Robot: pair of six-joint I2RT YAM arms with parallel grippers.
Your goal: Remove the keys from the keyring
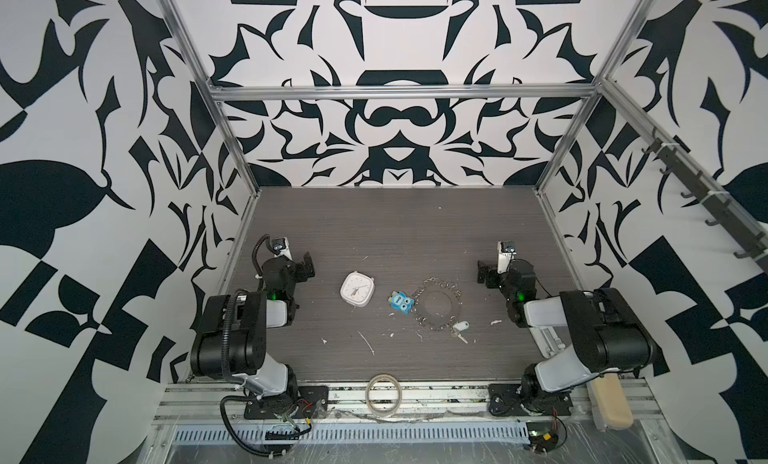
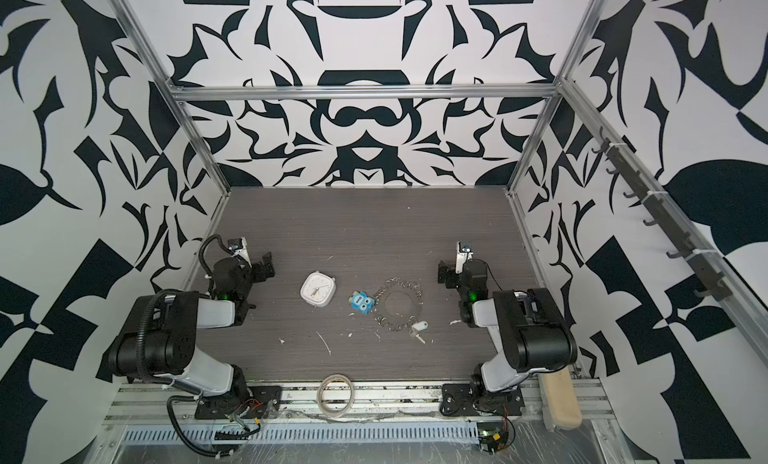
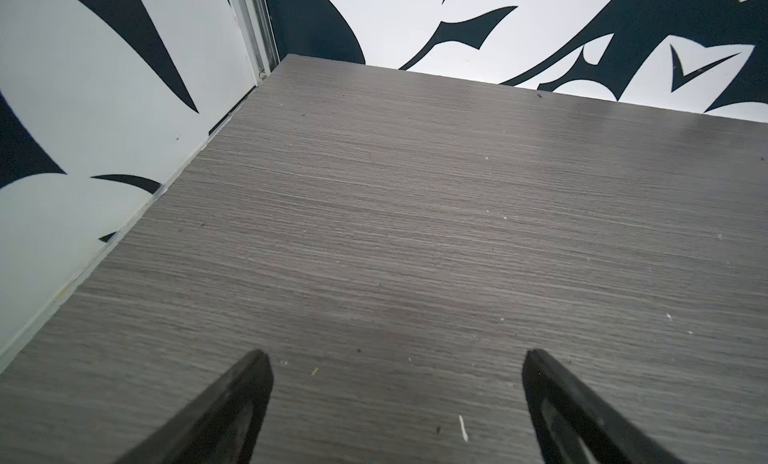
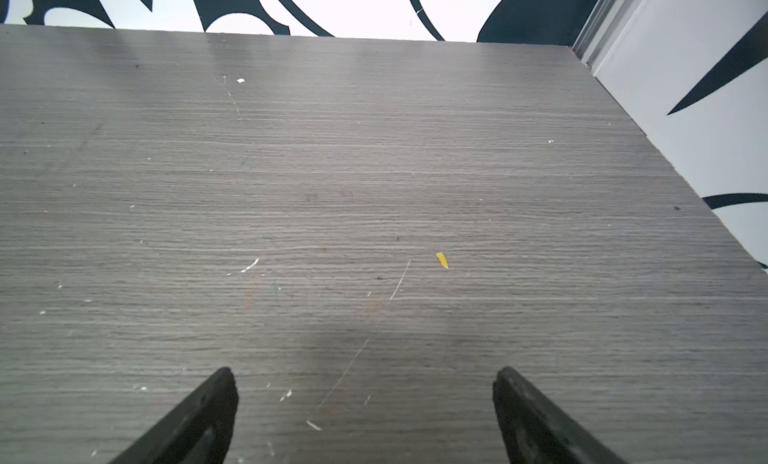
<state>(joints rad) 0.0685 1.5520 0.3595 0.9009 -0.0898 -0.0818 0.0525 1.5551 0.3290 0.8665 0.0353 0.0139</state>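
The left claw [image 3: 397,354] and right claw [image 4: 365,372] are gaping wide, empty, by opposite edges of the worktop [image 1: 374,233], the keys [image 1: 459,329] lying hooked on the keyring [image 1: 438,304] between.

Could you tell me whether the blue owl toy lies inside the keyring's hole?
No, the blue owl toy lies outside the keyring, beside its rim.

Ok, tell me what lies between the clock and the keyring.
The blue owl toy, close against the keyring, apart from the clock; both top views show it.
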